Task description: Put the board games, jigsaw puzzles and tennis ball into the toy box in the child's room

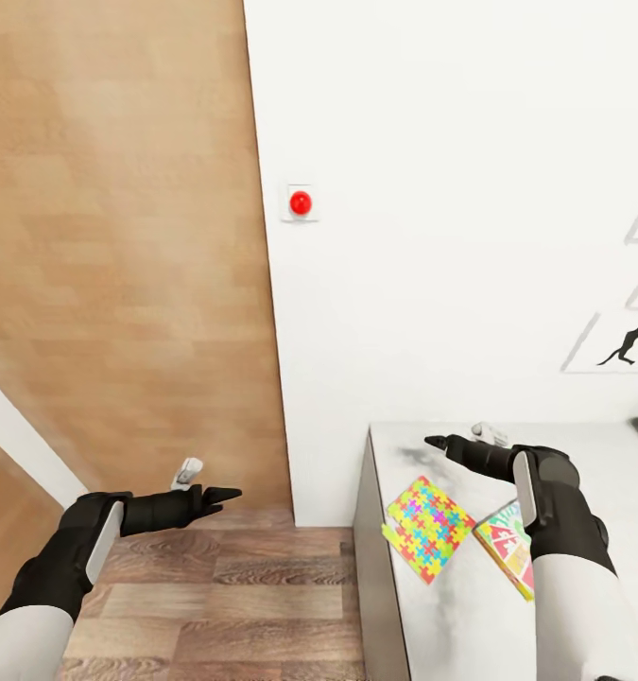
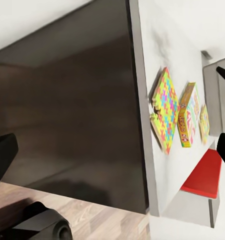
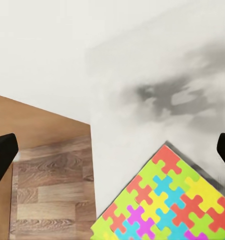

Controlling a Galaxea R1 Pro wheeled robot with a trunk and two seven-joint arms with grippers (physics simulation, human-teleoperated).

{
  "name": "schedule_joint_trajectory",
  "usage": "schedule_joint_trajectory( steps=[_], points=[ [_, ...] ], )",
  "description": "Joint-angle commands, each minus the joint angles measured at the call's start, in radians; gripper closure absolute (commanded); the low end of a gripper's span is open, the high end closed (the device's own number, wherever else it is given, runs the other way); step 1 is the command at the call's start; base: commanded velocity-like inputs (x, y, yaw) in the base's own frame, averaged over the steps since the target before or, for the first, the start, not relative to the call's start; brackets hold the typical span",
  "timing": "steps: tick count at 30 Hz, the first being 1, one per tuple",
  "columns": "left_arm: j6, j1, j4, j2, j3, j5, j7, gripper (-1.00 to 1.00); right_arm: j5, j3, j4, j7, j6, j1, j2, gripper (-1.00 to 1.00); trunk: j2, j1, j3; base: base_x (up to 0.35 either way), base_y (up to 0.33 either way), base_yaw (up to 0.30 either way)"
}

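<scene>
Puzzle pieces are the nearest toys: a jigsaw puzzle (image 1: 429, 527) lies flat on the table (image 1: 470, 605), turned so it sits as a diamond, one corner pointing to the table's left edge and another to the wall. A second puzzle seems to lie under it, a yellow corner sticking out on the near-left side, though I cannot be sure of that. Just to its right, partly behind the right forearm, lies a board game (image 1: 508, 549) with a green edge and red lettering; the left wrist view shows the same box (image 2: 188, 116), but the words are too blurred to read in either picture.

The right gripper (image 1: 436, 442) hovers above the table's back-left corner, pointing left, towards the table's end. The puzzle lies just nearside of it and lower down, and the right wrist view looks straight down on the puzzle's wall-side corner (image 3: 167, 200). Its fingers stand apart at the two sides of that view with nothing between them, so it is released and empty.

The left gripper (image 1: 232, 493) hangs out over the wood floor (image 1: 224, 586), well off the table's left end, pointing right; whether its fingers are parted I cannot tell. The right arm is plainly the nearer one, and I judge it only needs to drop and draw back a little to reach the puzzle.

On the wall sits a small white plate with a red button (image 1: 301, 202), bearing no writing, and a black running figure (image 1: 626, 344).
</scene>
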Motion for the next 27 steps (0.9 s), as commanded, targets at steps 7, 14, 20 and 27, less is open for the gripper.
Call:
schedule_joint_trajectory(
  steps=[7,14,20,27],
  points=[
    [0.006,-0.001,0.000,0.000,0.000,0.004,-0.001,-1.00,0.005,-0.001,0.002,0.007,0.008,0.008,-0.018,-1.00,-0.002,0.001,-0.013,0.000,0.000,0.061],
    [0.006,-0.001,0.000,0.000,0.001,0.004,-0.001,-1.00,0.004,-0.002,0.001,0.011,0.018,0.027,-0.044,-1.00,-0.002,0.001,-0.023,0.000,0.000,0.036],
    [0.006,-0.001,0.000,0.000,0.000,0.004,-0.001,-1.00,0.003,-0.004,0.001,0.015,0.027,0.045,-0.069,-1.00,-0.002,0.001,-0.026,0.000,0.000,0.005],
    [0.006,-0.001,0.000,0.000,0.000,0.004,-0.001,-1.00,0.002,-0.003,0.001,0.017,0.028,0.069,-0.074,-1.00,-0.002,0.001,-0.026,0.000,0.000,0.000]
  ],
)
